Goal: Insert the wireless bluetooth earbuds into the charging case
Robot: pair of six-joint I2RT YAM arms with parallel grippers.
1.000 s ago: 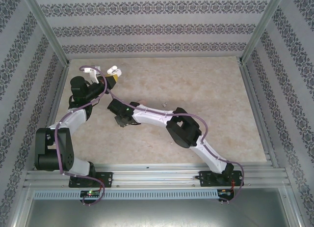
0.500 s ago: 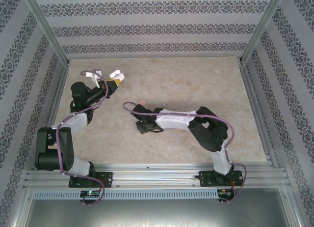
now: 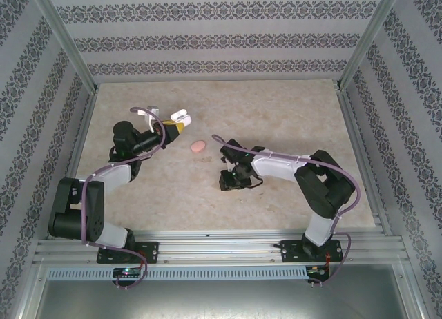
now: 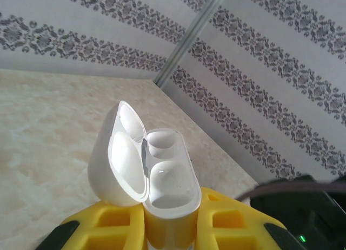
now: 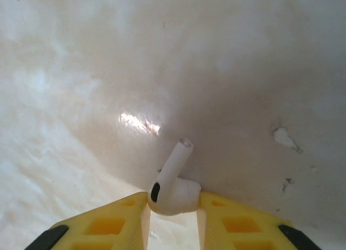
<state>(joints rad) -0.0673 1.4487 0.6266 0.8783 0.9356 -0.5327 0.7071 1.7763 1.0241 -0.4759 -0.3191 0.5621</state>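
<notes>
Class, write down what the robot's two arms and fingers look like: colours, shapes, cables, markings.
The left arm and right arm each have white links joined by bulky black joints, with a purple cable looping along them. The left fingers and right fingers are yellow moulded blocks with rectangular hollows and black patches at their outer edges.

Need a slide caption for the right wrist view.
Yellow fingers of the right gripper pinch a white earbud by its head, stem pointing toward the beige table.

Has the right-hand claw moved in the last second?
Yes. The right gripper has slid rightward across the table, away from its left edge, holding a white earbud.
</notes>
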